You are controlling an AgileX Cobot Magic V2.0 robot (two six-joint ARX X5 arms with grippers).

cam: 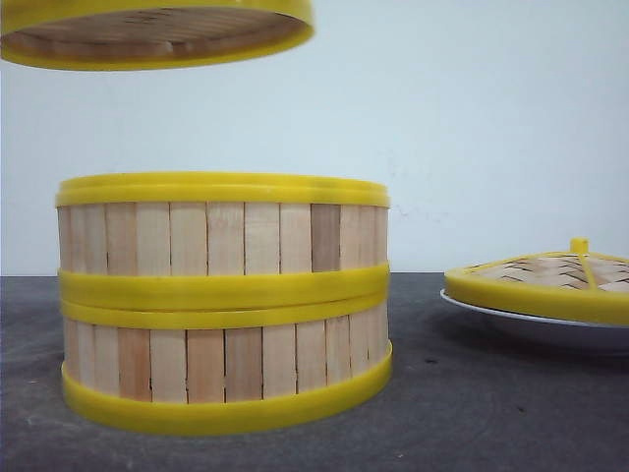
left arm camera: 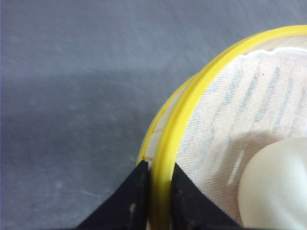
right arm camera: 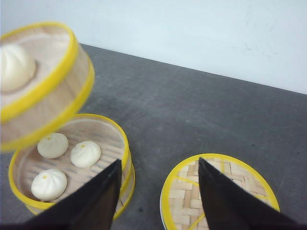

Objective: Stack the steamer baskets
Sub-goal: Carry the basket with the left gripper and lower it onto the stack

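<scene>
The left pincer (left arm camera: 154,191) is pinched tight on the yellow rim of the third steamer basket (cam: 157,29), one black finger (left arm camera: 125,201) outside the wall and the other inside, and it holds that basket in the air above the left side of the two stacked steamer baskets (cam: 224,300), well clear of their top rim. Inside the lifted basket lies a pale cloth liner with faint stripes, and a smooth white bun (left arm camera: 276,189) sits on it. The right pincer (right arm camera: 158,191) hangs spread wide, its two dark, tapering fingers apart and touching nothing. The stacked pair stands on the dark grey, slightly mottled table (cam: 472,413), near the front edge towards the left; their walls are upright slats of light wood, bound by thick, glossy yellow plastic rims, and the two rims meet a little unevenly at the join. The upper one of the pair is open and holds three round white buns (right arm camera: 69,163) with small yellow dots on top. To the right, a flat woven lid (cam: 550,280) with a yellow rim and a small yellow knob rests on a white plate (cam: 536,329). A plain white wall rises behind the far edge.
</scene>
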